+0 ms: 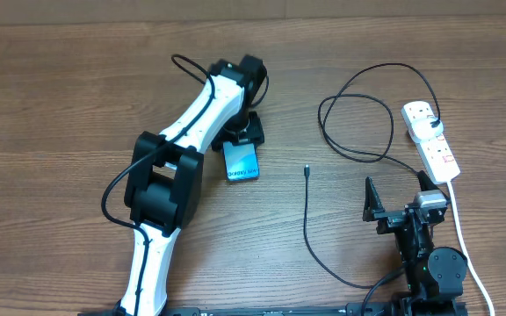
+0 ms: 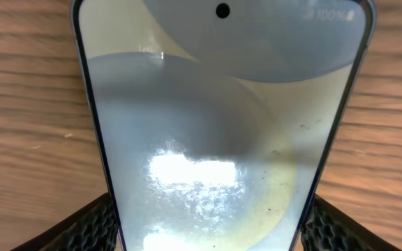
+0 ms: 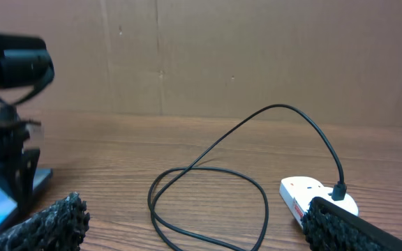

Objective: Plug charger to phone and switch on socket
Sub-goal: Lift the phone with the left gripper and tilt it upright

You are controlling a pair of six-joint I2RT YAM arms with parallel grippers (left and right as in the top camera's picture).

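Note:
The phone is held just over the table's middle, screen up and lit blue-white. It fills the left wrist view. My left gripper is at its far end, fingers pressed on both long edges. The black charger cable loops across the right half; its loose connector tip lies right of the phone, apart from it. The white socket strip lies at the right with the cable's plug in it. My right gripper is open and empty, near the front, with the cable loop and socket ahead.
The strip's white cord runs down the right side past my right arm. The left arm's white and black body stretches diagonally across the left half. A brown wall stands behind the table in the right wrist view.

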